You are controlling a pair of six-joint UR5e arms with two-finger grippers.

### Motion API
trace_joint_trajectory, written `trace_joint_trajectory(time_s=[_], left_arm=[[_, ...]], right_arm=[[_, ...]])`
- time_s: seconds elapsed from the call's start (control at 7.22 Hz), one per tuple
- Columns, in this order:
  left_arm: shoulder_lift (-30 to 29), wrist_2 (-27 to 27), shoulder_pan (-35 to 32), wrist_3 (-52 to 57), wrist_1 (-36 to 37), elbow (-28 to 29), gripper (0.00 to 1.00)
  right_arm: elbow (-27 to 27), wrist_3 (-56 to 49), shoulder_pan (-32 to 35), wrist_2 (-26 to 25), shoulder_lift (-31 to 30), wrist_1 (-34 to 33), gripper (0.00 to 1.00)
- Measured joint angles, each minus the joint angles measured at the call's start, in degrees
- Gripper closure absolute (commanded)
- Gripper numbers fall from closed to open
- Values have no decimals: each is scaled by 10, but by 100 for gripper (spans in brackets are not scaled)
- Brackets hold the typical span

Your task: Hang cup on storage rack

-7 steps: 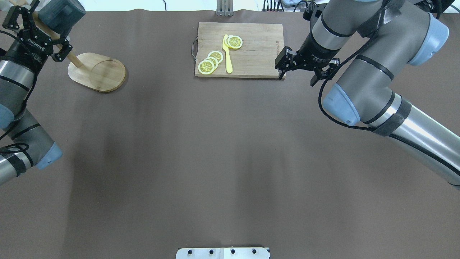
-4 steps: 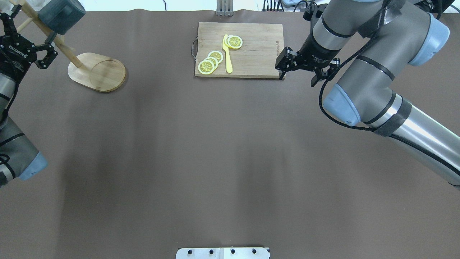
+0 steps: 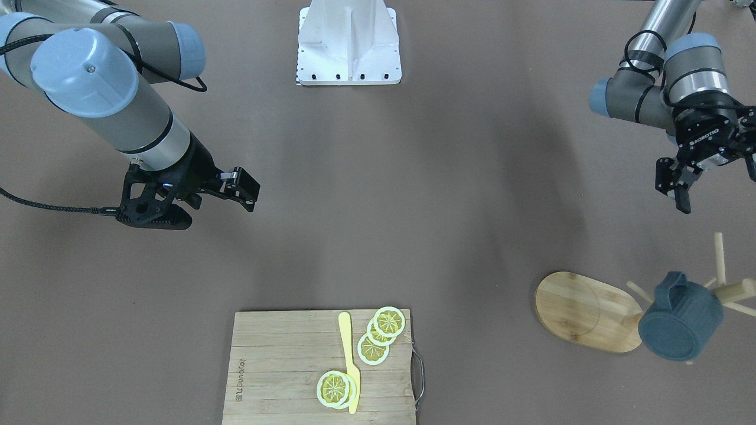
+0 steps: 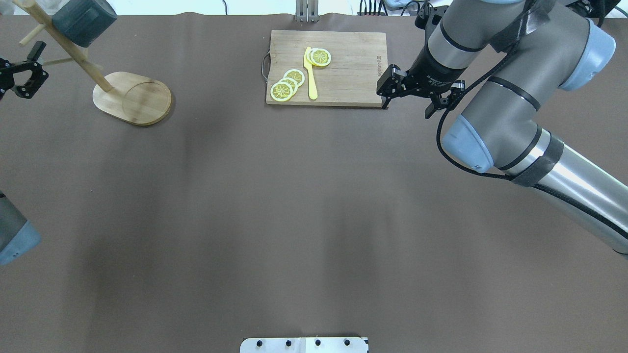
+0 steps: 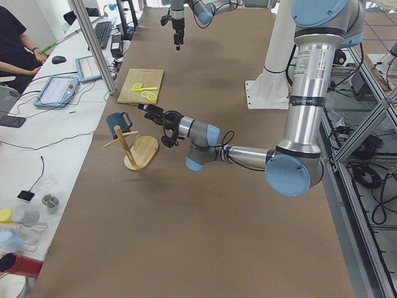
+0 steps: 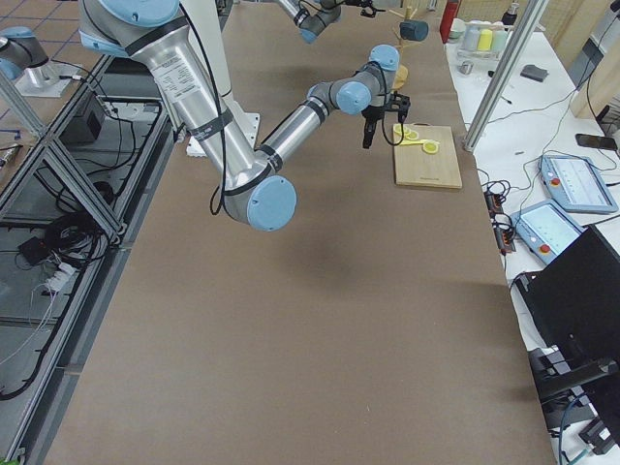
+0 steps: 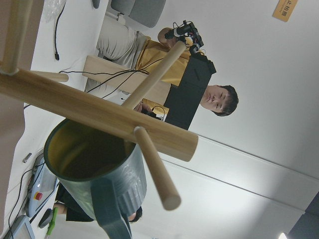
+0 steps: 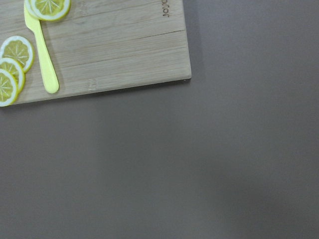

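Note:
The dark blue-grey cup [image 3: 679,324] hangs with its mouth over a peg of the wooden storage rack [image 3: 585,313]. In the overhead view the cup [image 4: 83,17] sits at the top of the rack's pole [image 4: 64,44], above the oval base [image 4: 135,98]. The left wrist view looks up at the cup [image 7: 94,169] and its yellow inside, under the pole [image 7: 99,117]. My left gripper [image 4: 30,68] is open and empty, apart from the rack, at the table's left edge [image 3: 714,183]. My right gripper [image 4: 413,94] is open and empty, above the table beside the cutting board's corner [image 3: 218,198].
A rectangular wooden cutting board [image 4: 343,73] with lemon slices [image 4: 287,84] and a yellow knife [image 4: 310,78] lies at the far middle; its corner shows in the right wrist view [image 8: 149,50]. The robot's white base plate [image 3: 348,41] is at the near edge. An operator [image 7: 219,99] sits beyond the rack.
My left gripper has drawn back to the left, away from the rack, open and empty. The cup stays hanging on the peg. The right arm has barely moved.

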Motion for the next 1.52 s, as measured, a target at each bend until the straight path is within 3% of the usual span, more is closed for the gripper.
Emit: trace_joint_trajectory(time_s=[0.42, 0.83, 1.25, 1.52], left_arm=[[-2, 9, 0, 219, -1, -103, 2], [1, 46, -1, 548, 1, -154, 2], [6, 160, -4, 924, 6, -158, 2], [8, 227, -16, 1119, 5, -163, 2]], right_arm=[[1, -1, 1, 0, -8, 0, 0], [5, -1, 4, -1, -21, 0, 0], [24, -1, 9, 0, -39, -1, 0], [29, -3, 14, 0, -50, 0, 0]])
